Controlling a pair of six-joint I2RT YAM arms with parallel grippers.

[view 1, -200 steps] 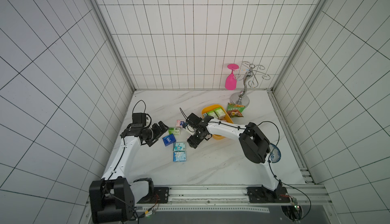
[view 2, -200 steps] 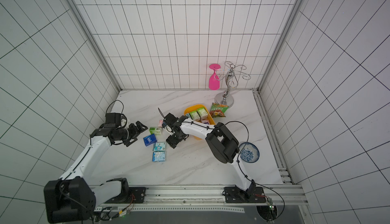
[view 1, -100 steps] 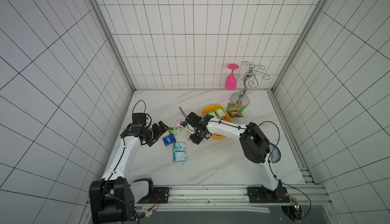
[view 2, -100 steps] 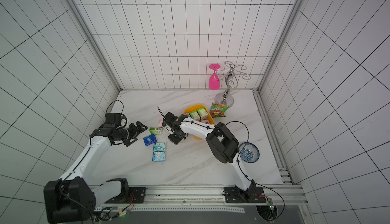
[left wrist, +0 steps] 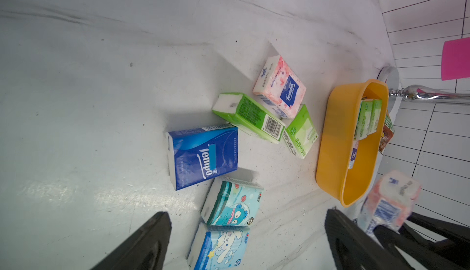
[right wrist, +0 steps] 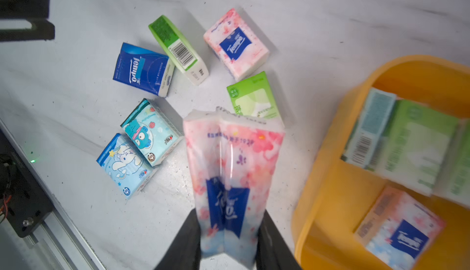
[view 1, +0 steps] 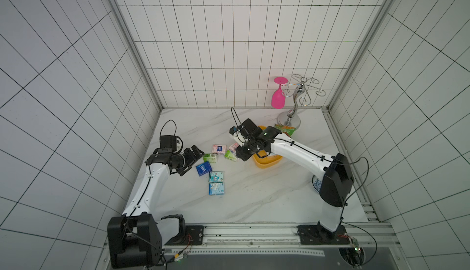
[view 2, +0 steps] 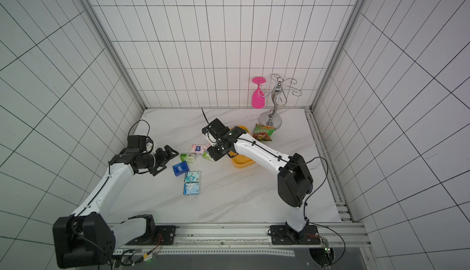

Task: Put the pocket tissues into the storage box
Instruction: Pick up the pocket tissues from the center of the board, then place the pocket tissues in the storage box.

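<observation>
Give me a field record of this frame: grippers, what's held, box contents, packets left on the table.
right gripper: shut on a pink-and-white floral tissue packet, lifted beside the box
left gripper: open, empty, over the loose packets
yellow-orange plastic storage box: holds several packets, green and pink-white visible
packets on the table: six; dark blue, two green, pink-white, two light teal cartoon-print

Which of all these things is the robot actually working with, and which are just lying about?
Part of the job:
- pocket tissue packets on the table
- pink-white packet held in the right gripper
- yellow-orange storage box, some packets already inside

Just lying about:
- snack bag
- pink glass on the metal rack
- blue-and-white bowl
</observation>
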